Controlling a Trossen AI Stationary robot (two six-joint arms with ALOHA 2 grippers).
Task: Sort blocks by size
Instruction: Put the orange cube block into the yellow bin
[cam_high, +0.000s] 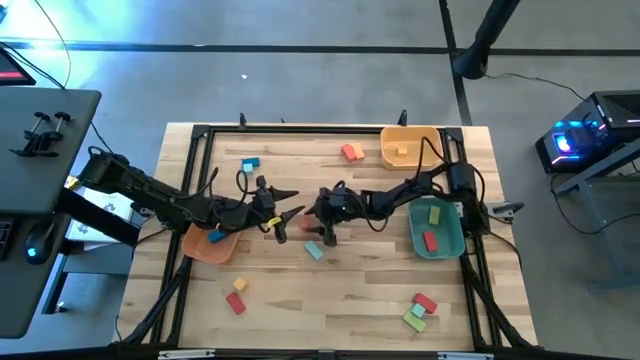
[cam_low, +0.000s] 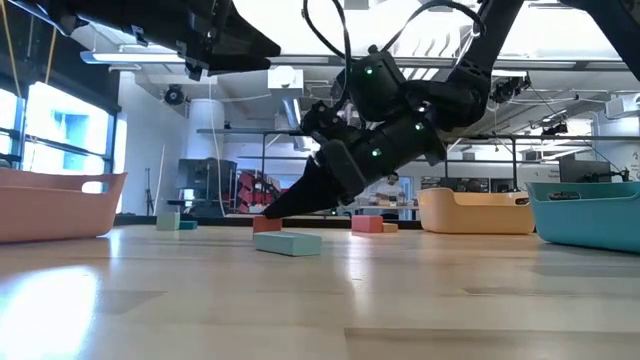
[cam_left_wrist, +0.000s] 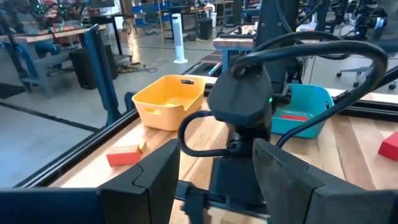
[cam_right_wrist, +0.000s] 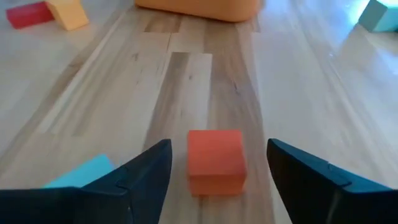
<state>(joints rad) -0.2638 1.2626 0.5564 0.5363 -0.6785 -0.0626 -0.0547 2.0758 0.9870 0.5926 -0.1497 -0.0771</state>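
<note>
Now your right gripper (cam_right_wrist: 214, 180) straddles the red-orange cube (cam_right_wrist: 215, 160) at table centre, fingers spread, nothing pinched. Close off-centre and it squirts sideways toward the teal bar (cam_high: 314, 250) (just beside). Left gripper (cam_left_wrist: 214, 171) hovers spread nearby; collision's possible.

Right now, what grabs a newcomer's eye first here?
The two dark arms meeting at mid-table: the right gripper is open and low, with a red-orange cube between its fingers, not yet gripped. The left gripper is open close by, facing it. Next come the bins: orange bin at left, yellow bin and teal bin at right.
</note>
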